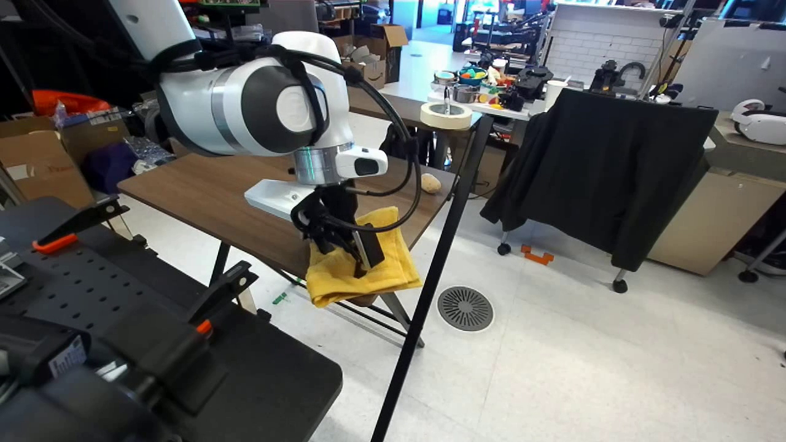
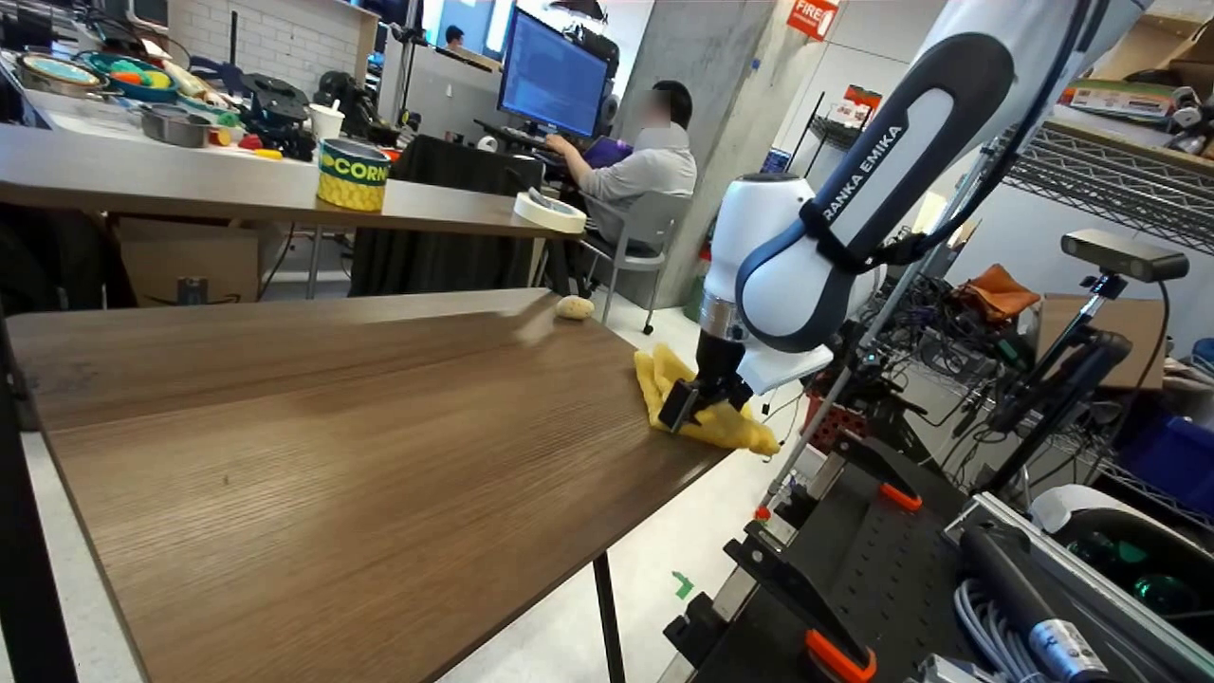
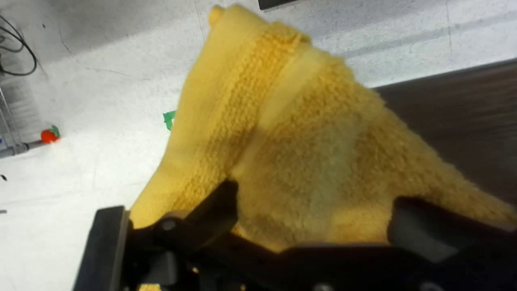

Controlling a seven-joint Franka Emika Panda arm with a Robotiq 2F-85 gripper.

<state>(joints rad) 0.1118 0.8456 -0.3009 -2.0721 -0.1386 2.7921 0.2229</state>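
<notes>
Toward the left in an exterior view spreads the brown table; a pale lump sits by its far right corner. Farther right, the yellow cloth straddles the right edge, running from far left to near right. Directly over it stands the gripper, jaws spread wide (cloth lies between them, apparently ungripped).
</notes>
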